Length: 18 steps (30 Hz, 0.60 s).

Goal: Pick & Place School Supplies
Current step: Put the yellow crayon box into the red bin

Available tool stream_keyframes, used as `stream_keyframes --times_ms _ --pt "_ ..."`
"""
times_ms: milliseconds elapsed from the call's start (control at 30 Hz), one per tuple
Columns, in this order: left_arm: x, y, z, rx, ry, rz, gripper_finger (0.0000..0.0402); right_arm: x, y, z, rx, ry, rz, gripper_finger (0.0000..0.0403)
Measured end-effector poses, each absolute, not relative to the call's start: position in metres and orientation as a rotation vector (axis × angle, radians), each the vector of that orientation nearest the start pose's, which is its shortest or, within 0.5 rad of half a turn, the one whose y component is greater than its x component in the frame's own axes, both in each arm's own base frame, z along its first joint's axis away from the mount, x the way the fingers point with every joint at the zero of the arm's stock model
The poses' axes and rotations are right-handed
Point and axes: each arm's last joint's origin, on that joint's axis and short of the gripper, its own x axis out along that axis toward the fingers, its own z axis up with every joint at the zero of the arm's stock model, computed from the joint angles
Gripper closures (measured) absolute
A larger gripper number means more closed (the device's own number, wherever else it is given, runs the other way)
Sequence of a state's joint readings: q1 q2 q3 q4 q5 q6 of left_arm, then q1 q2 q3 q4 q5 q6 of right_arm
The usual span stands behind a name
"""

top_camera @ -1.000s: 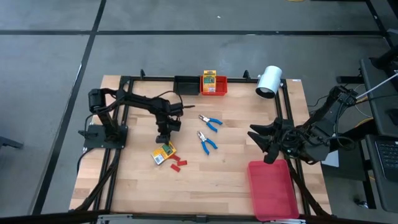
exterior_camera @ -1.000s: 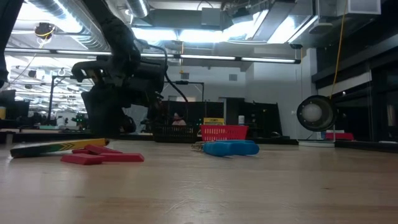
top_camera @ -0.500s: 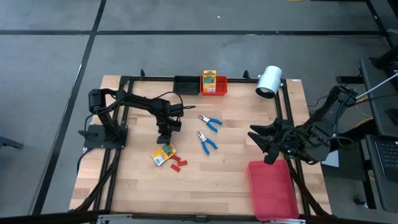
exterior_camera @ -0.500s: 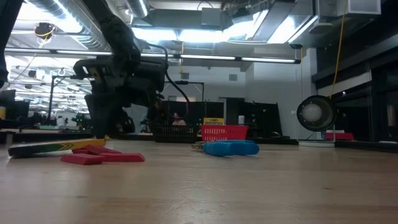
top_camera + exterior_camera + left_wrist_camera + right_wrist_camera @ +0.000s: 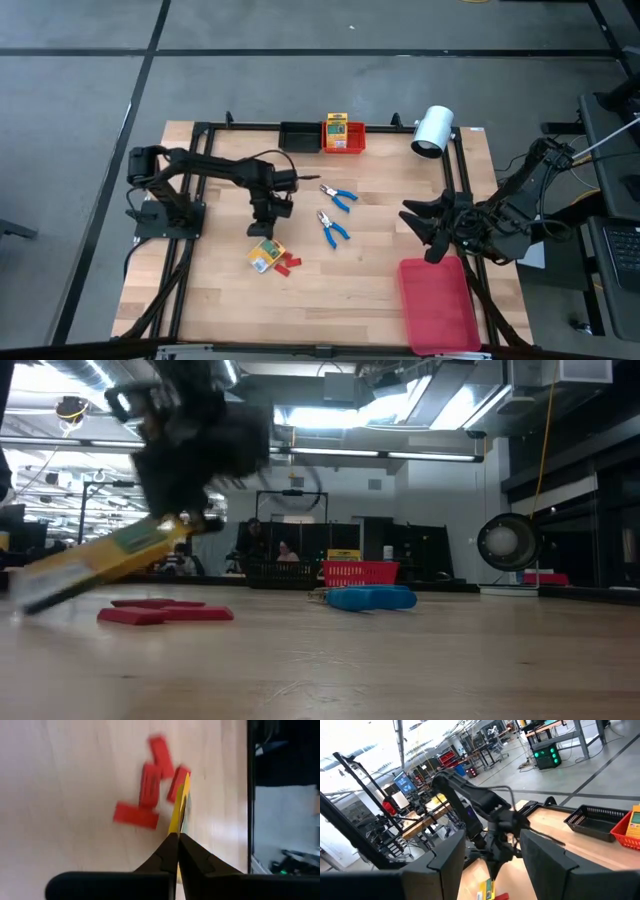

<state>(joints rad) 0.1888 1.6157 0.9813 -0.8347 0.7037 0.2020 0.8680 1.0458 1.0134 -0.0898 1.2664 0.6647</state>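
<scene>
Low view shows the change plainly: the yellow-and-green box (image 5: 105, 565) that lay flat on the desk (image 5: 400, 660) half a second ago now hangs tilted in the air, one end pinched by the left gripper (image 5: 185, 520), the other drooping away from the red pieces (image 5: 165, 610). The left wrist view agrees, with the fingers (image 5: 169, 851) pressed together on the box's thin edge and four red pieces on the wood beyond it. From above, the box (image 5: 265, 256) has shifted slightly toward the red pieces (image 5: 284, 266) since the earlier frame, and the left gripper (image 5: 264, 228) sits over its near end.

So the pick seems made, and the carry to a bin looks like the next step; a matching box (image 5: 335, 130) already stands in the red bin (image 5: 343, 147). The grip is on an edge only, so the box could swing or slip.

Both pliers (image 5: 338, 197) (image 5: 332, 228) lie untouched mid-desk. The right gripper (image 5: 418, 225) waits at the desk's right side above the red tray (image 5: 440, 310), fingers spread apart and empty.
</scene>
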Motion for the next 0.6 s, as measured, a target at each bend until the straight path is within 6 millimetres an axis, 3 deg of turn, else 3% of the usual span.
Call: stream_keyframes --times_ms 233,467,600 --pt "0.3 0.04 0.238 -0.306 0.982 -0.358 0.0399 0.157 0.142 0.375 0.541 -0.081 -0.42 0.0209" --pt "0.321 0.087 0.275 -0.295 0.666 0.026 0.0399 0.157 0.141 0.375 0.531 -0.091 -0.448 0.0209" --pt "0.332 0.125 0.287 -0.233 0.627 0.152 0.04 0.156 0.141 0.375 0.515 -0.096 -0.471 0.0209"
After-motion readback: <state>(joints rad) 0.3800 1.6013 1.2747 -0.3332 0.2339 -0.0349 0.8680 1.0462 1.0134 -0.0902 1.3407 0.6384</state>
